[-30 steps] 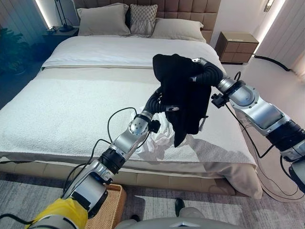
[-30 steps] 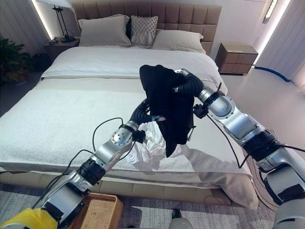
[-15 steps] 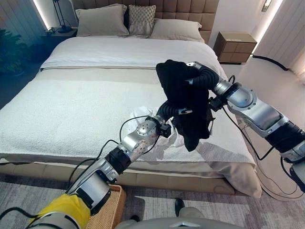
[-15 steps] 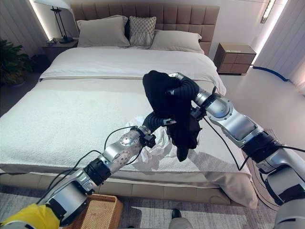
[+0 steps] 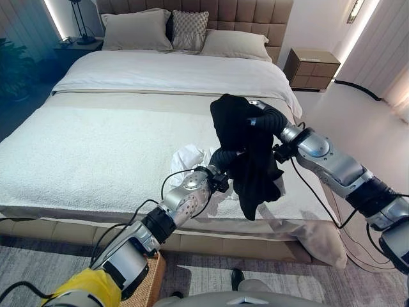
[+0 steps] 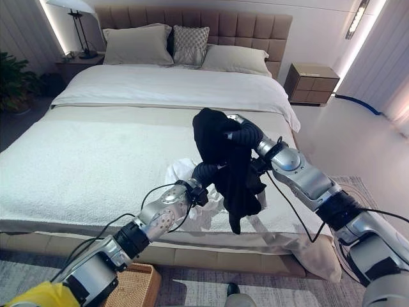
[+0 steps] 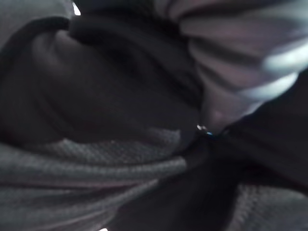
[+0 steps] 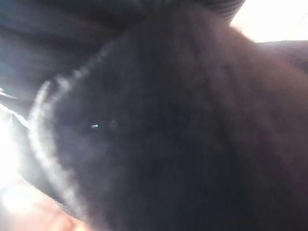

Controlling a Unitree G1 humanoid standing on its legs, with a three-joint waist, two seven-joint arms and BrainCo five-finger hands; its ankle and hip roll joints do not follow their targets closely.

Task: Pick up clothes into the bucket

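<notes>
A home bedroom. A large bed (image 5: 115,141) with a tufted headboard (image 5: 217,7) and three pillows (image 5: 131,27) dominates; wooden nightstands (image 5: 314,67) flank the headboard, one holding a lamp (image 6: 75,25), and a houseplant (image 6: 19,80) stands beside it.

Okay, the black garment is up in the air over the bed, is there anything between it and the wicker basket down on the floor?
The black garment hangs above the bed's near edge. The wicker basket sits on the floor below and to the robot's left. The edge of the bed, a crumpled white cloth on the bed and the robot's own left arm lie between them; nothing else visible does.
</notes>
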